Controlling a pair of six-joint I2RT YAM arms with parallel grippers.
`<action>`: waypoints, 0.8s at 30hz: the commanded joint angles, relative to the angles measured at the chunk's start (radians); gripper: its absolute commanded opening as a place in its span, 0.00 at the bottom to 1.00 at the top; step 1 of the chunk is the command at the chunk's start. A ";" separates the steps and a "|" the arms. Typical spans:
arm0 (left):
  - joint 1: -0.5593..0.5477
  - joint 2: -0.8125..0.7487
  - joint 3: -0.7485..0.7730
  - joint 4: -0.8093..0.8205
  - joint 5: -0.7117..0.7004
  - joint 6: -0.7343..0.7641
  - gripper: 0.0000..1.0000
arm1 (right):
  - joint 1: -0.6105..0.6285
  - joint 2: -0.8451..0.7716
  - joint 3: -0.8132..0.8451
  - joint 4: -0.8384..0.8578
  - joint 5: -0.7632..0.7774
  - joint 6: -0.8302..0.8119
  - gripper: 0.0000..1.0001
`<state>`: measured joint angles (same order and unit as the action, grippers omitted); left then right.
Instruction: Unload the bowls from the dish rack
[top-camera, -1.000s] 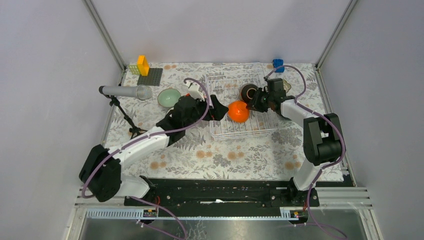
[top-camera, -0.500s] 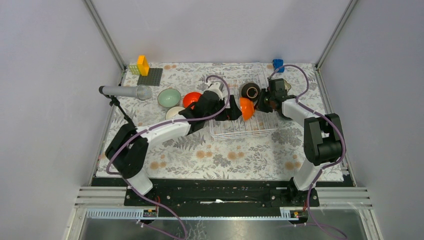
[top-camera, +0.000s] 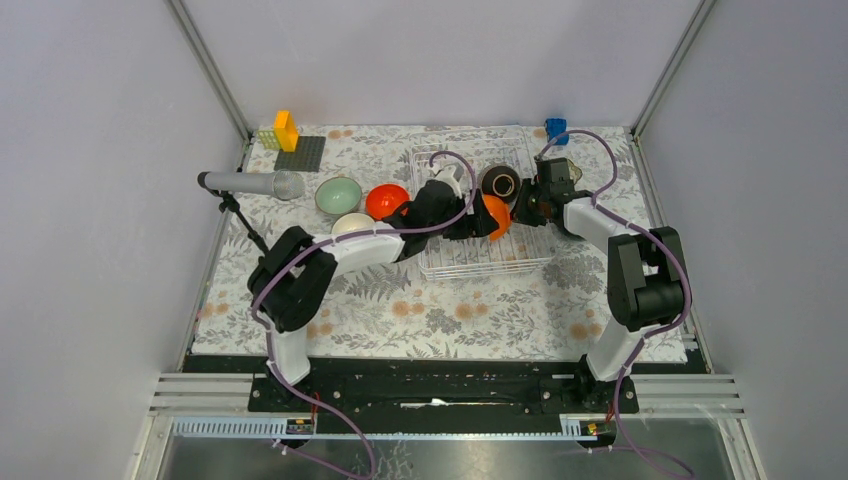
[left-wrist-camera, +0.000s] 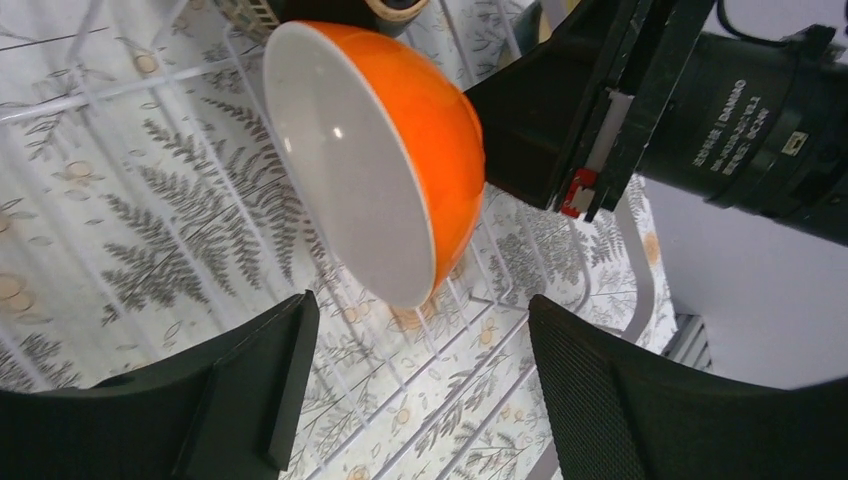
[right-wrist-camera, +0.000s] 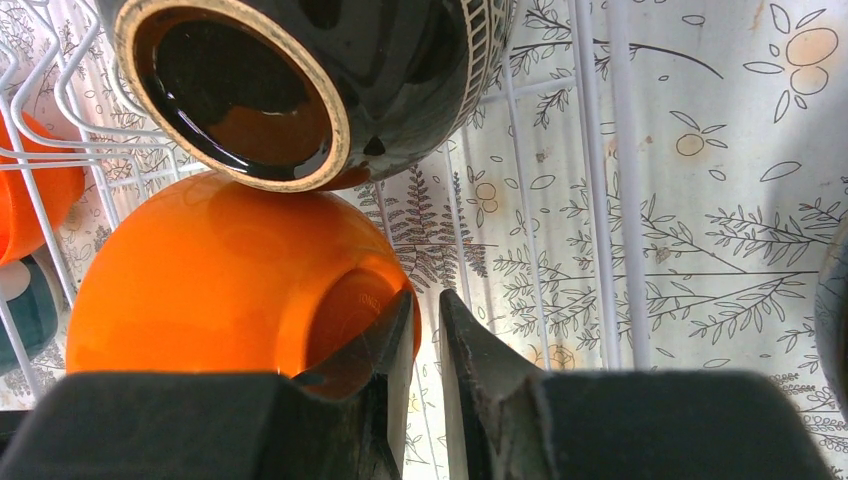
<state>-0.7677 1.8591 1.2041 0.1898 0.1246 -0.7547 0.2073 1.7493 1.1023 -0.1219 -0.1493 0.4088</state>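
The orange bowl (left-wrist-camera: 430, 150) stands on edge in the dish rack (top-camera: 480, 262), just beyond the left gripper (left-wrist-camera: 422, 303), whose jaws gape wide to either side. Behind it the right gripper (right-wrist-camera: 425, 295) has its jaws nearly together (whether they pinch the bowl's foot cannot be told). A second orange bowl (top-camera: 386, 200) sits outside the rack, and one dark bowl (right-wrist-camera: 300, 80) lies above the right claw. The racked bowl is glossy, white inside.

Robot lab booth here: plain grey panel walls (top-camera: 440, 60), aluminium frame posts (top-camera: 210, 70), microphone (top-camera: 250, 184) beside a cloth-covered worktop (top-camera: 440, 310).
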 joint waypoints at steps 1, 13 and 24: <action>-0.004 0.030 0.056 0.169 0.061 -0.039 0.79 | 0.015 0.010 -0.035 -0.086 -0.018 -0.026 0.22; -0.013 0.099 0.094 0.260 0.123 -0.012 0.00 | 0.015 -0.144 -0.097 -0.072 0.083 -0.051 0.26; -0.040 -0.063 0.014 0.283 0.157 0.027 0.00 | 0.015 -0.483 -0.209 -0.044 0.254 -0.066 0.28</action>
<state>-0.8032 1.9358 1.2362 0.3904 0.2577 -0.7532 0.2180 1.3651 0.9253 -0.1974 0.0231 0.3576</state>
